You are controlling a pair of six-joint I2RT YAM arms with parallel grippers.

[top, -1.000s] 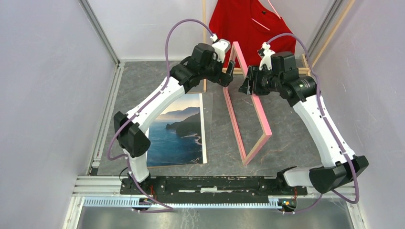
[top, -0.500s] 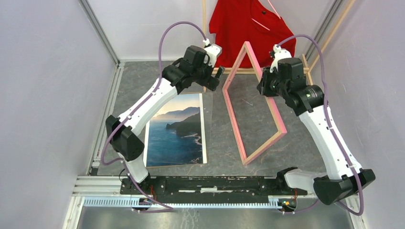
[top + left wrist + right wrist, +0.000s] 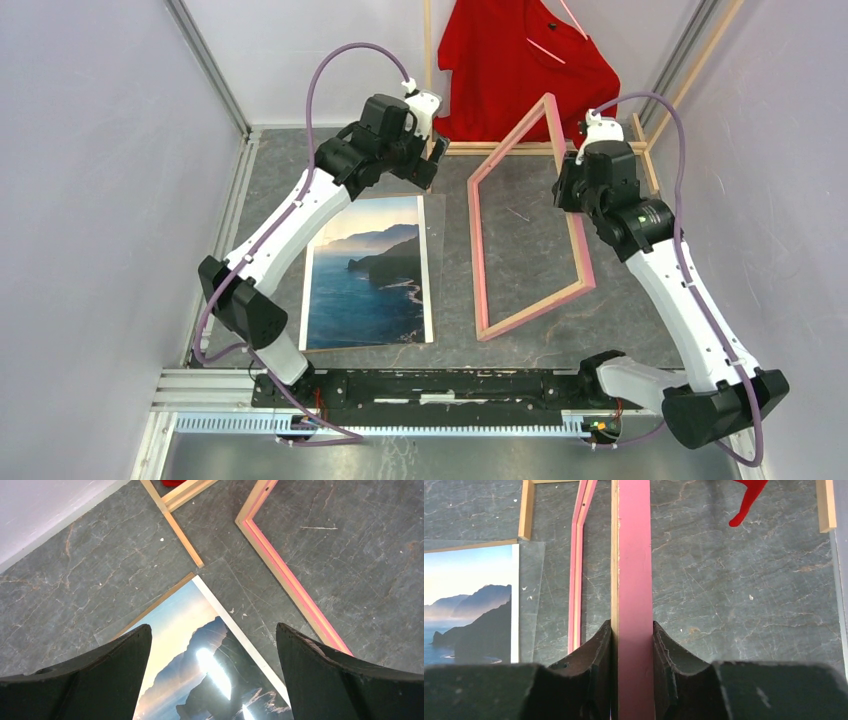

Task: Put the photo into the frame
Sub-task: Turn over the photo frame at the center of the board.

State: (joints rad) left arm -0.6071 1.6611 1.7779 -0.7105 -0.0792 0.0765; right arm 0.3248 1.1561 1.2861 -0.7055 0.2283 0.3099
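My right pincer (image 3: 633, 630) is clamped on the tilted thin pink rectangular frame (image 3: 537, 310); my left pincer (image 3: 212, 630) gapes above the coastal seascape print (image 3: 370, 275), flat on the worktop (image 3: 270, 165).

The photo (image 3: 370, 275) shows deep blue water, dark cliffs and a pale peach-and-blue sky inside a white border, the frame (image 3: 634, 580) is pink with a light wood edge, the shirt (image 3: 525, 65) is red, and the table (image 3: 450, 310) is grey, veined like marble.

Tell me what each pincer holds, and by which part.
Right pincer clamps the frame by its long side farthest from the photo. Left pincer is open, holding nothing.
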